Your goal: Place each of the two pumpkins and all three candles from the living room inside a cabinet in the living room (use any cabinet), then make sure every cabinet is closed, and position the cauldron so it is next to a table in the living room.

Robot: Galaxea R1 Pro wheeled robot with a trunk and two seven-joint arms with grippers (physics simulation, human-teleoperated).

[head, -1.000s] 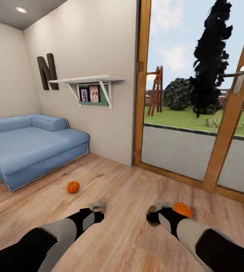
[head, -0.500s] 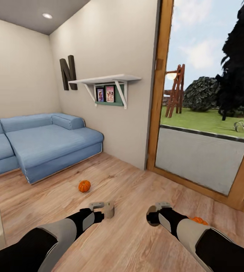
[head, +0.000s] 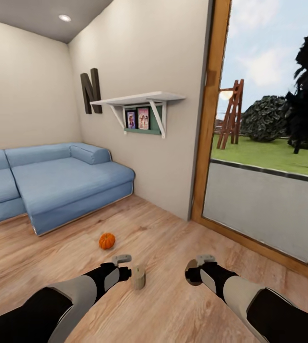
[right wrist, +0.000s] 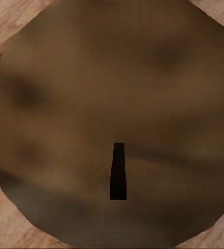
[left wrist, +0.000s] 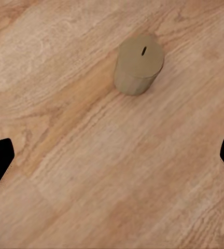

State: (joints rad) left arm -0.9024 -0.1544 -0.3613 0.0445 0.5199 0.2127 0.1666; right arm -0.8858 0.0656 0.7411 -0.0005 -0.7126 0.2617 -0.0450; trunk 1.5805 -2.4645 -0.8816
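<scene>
A candle on the floor by the left gripper; the head has turned a little.

Head view: the whole picture has slid since half a second ago, so more of the blue sofa [head: 54,183] wall and less of the glass door [head: 263,209] is seen. One pumpkin [head: 107,240] is lying on the wood floor [head: 163,238], near the sofa's front. A candle [head: 139,277] is standing just right of the left gripper [head: 124,267], and it is now seen lower in the picture. The right gripper [head: 199,267] is held near, well apart from it.

Left wrist view: the same candle [left wrist: 139,65] is seen upright on the floor, and the left gripper [left wrist: 112,158] is spread wide with nothing held.

Right wrist view: the brown top and wick of another candle [right wrist: 112,104] are seen very close; whether it is gripped cannot be told.
</scene>
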